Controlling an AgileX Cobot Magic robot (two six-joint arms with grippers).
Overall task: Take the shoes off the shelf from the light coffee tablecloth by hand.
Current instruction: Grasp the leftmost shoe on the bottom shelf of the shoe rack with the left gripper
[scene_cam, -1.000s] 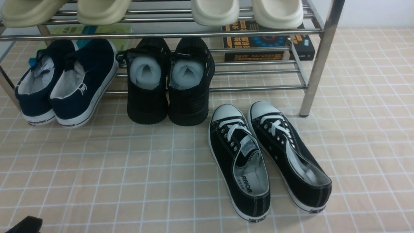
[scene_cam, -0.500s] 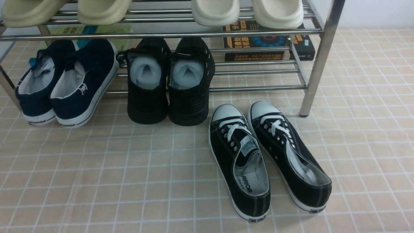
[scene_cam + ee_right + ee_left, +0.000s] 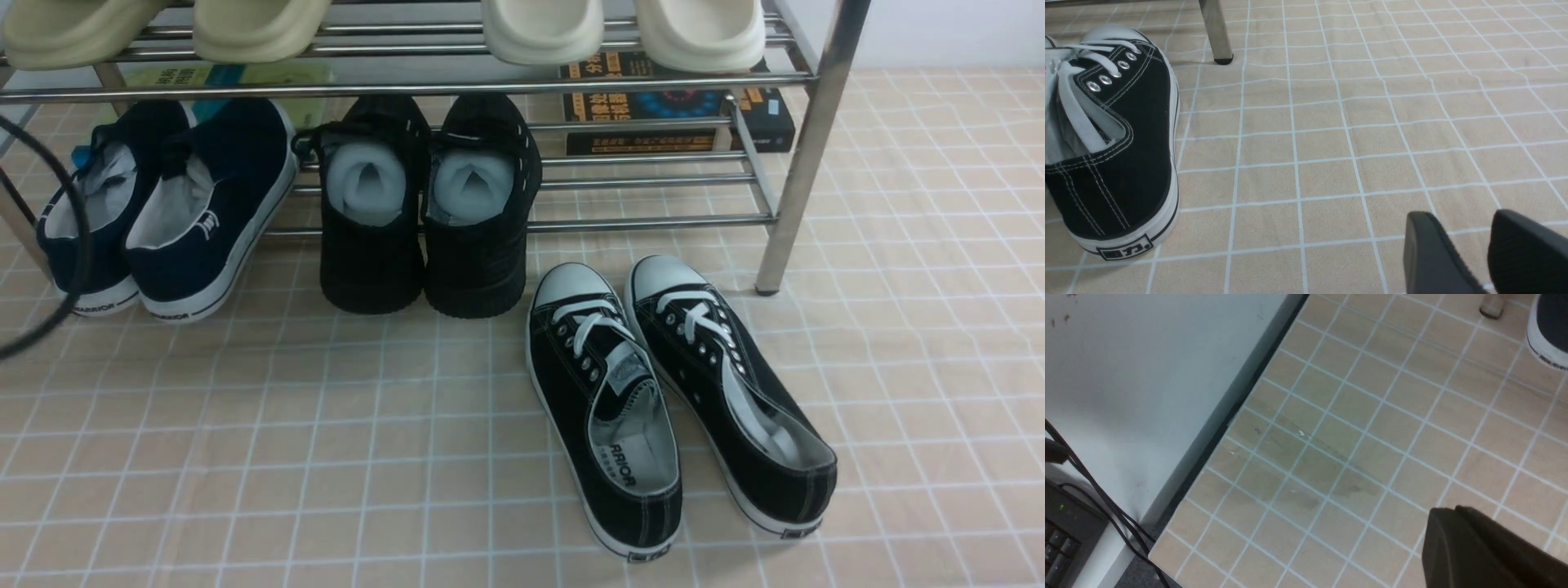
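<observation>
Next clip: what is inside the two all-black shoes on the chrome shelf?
White paper stuffing fills the openings of both all-black shoes. It covers the insoles and the toe space, so nothing deeper inside can be seen.

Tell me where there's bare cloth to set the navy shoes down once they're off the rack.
Widest bare tablecloth: in front of the navy shoes and the paper-stuffed black shoes, left of the lace-up sneakers. Another patch lies right of those sneakers, past the shelf leg. The lower tier's left half is crowded.
</observation>
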